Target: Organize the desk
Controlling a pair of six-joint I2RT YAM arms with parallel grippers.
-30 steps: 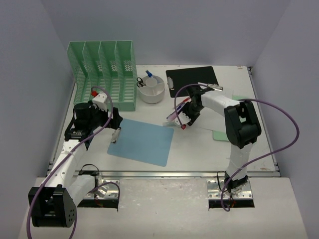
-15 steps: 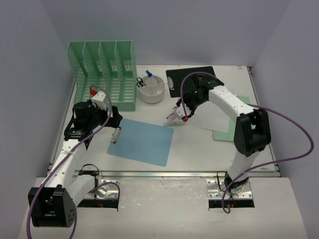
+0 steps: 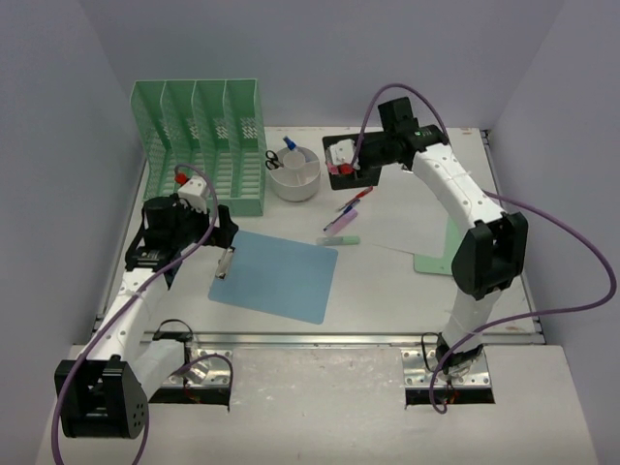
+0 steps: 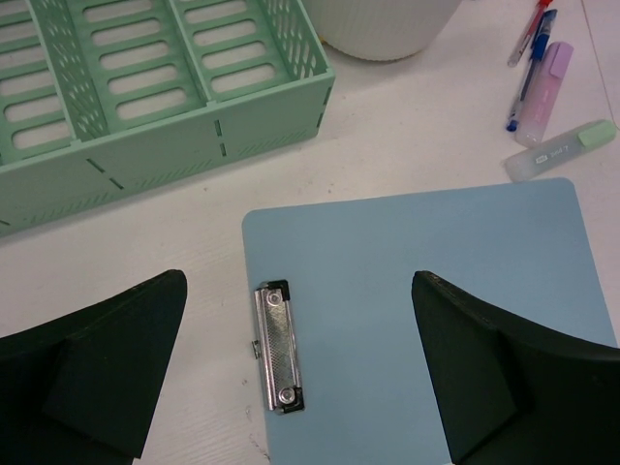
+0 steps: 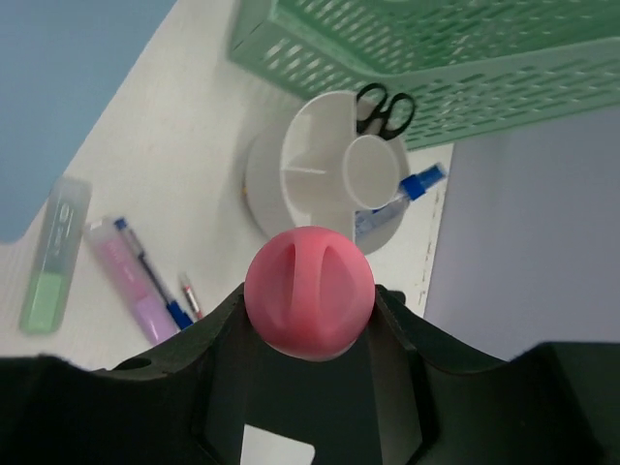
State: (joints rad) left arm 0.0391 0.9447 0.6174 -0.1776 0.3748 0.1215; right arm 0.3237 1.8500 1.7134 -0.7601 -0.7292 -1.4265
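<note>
The right gripper's (image 5: 310, 325) fingers are clamped on a pink rounded object (image 5: 310, 291) with two grooves across its face. It may be a ball or a cap; the wrist view does not settle which. Above it in that view stands a white desk organizer cup (image 5: 291, 184) holding black-handled scissors (image 5: 385, 107) and a blue-capped item (image 5: 415, 183). In the overhead view this gripper (image 3: 341, 157) hangs at the far side of the desk (image 3: 387, 281), just right of the cup, with the arm stretched out from its base.

The left gripper's (image 4: 298, 291) fingers (image 4: 107, 358) are spread wide and hold nothing. They straddle the metal clip (image 4: 279, 347) of a blue clipboard (image 4: 417, 320) that lies flat on the white desk, which fills the floor between the pale lavender walls. Beyond the clipboard's far edge lies a mint-green file rack (image 4: 145, 107). Off its far right corner lie a green highlighter (image 4: 562, 150), a pink highlighter (image 4: 542, 92), a blue pen (image 4: 528, 77) and a red pen (image 4: 528, 29), close together.
</note>
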